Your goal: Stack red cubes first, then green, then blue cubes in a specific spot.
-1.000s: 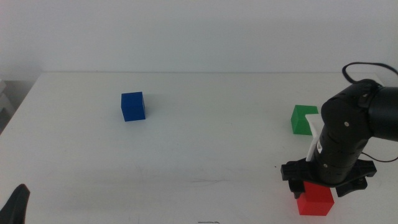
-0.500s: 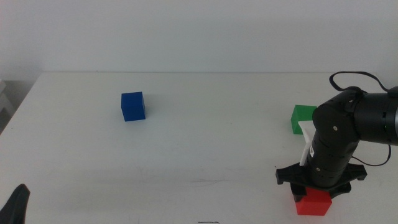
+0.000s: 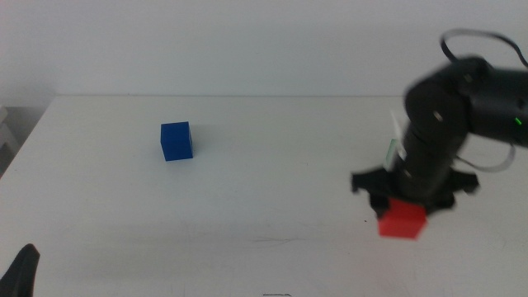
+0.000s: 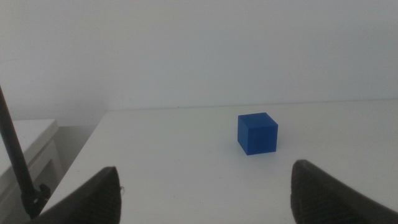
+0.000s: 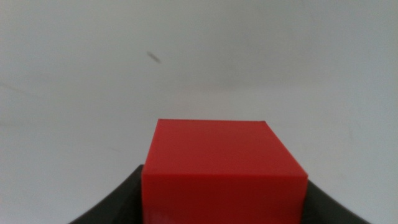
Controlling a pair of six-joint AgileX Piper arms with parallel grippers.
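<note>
My right gripper (image 3: 403,210) is shut on the red cube (image 3: 403,220) and holds it above the white table at the right; the cube fills the right wrist view (image 5: 224,168) between the jaws. The green cube is hidden behind the right arm. The blue cube (image 3: 176,141) sits on the table at the far left, and it also shows in the left wrist view (image 4: 257,133). My left gripper (image 4: 205,193) is open and empty, waiting at the bottom left corner of the middle view (image 3: 21,268).
The white table's left edge (image 3: 25,136) runs well to the left of the blue cube. A white wall stands behind the table. A small dark mark (image 5: 153,57) lies on the tabletop ahead of the red cube.
My right gripper has lifted the red cube off the table and carried it up and slightly left. The green cube is now covered by the arm. The left arm has not moved.
</note>
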